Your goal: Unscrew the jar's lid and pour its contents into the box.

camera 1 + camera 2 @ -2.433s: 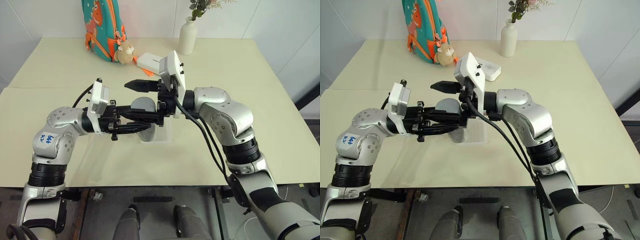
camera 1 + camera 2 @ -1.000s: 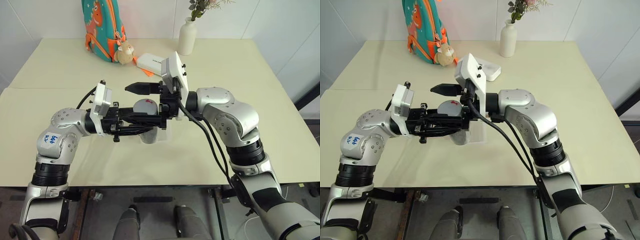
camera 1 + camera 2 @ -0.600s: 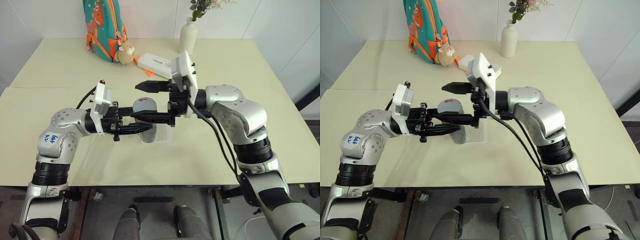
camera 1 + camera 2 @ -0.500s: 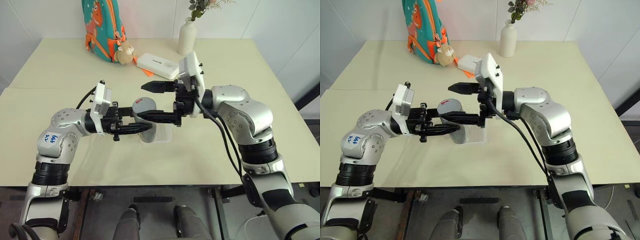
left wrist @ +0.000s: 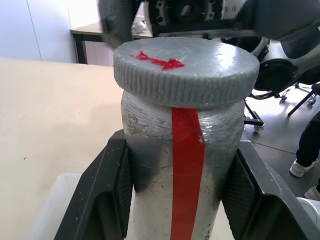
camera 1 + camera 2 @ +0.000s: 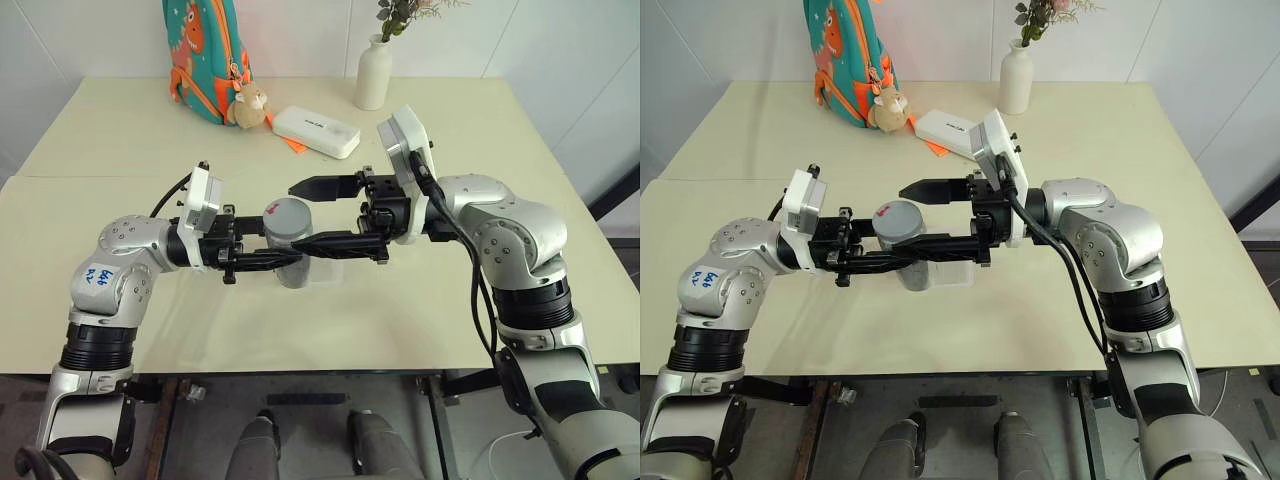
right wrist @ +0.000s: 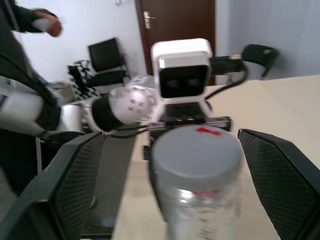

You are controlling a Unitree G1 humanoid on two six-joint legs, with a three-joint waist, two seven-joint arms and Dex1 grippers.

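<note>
Still, risk is a missed regrip: right gripper (image 6: 322, 213) stands wide w/ fingers apart from the lid (image 6: 285, 212), so closing off-centre could skew the jar (image 5: 182, 180) in the left gripper (image 6: 290, 258), clamped on its body above the box (image 6: 322, 272). Both grippers point level, facing each other.

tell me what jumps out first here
The jar with its grey lid on, held over the table's middle by the shut left end effector. The open right end effector straddles the lid. A colourful backpack stands at the table's far edge.
</note>
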